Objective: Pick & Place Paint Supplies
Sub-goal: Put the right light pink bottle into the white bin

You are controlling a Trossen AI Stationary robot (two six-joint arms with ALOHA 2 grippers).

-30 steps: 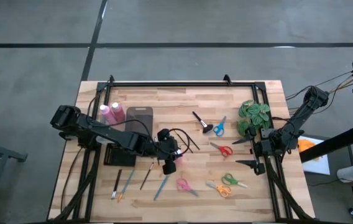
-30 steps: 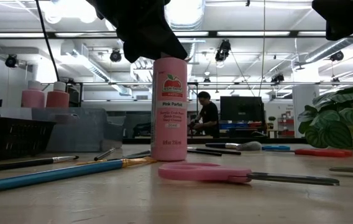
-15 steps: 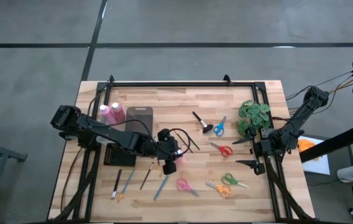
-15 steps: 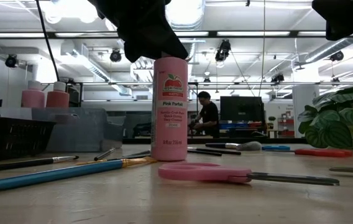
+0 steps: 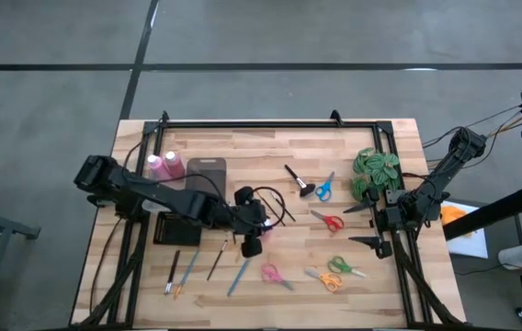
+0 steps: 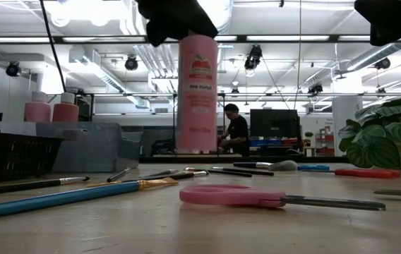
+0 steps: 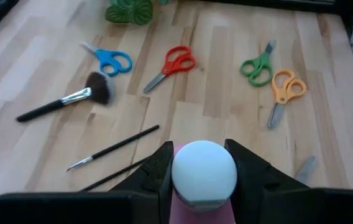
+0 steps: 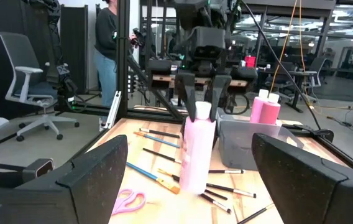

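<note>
Ceiling strip lights (image 6: 80, 10) lit the room evenly and glared at the low view's top; the near tabletop (image 6: 186, 226) looked soft, perhaps out of focus; shadows were faint.

A: Bottle (image 6: 197, 92)? Held clear of the table (image 5: 243, 147) near centre, cap pinched in left gripper (image 7: 204, 171). Scissors (image 6: 278, 197) lying just in front.

B: Rest? Two bottles (image 5: 165, 166) at back left beside bin (image 5: 204, 174). Brushes (image 5: 187, 269) front left. Plant (image 5: 375, 171) far right, by right gripper (image 5: 362, 225).
</note>
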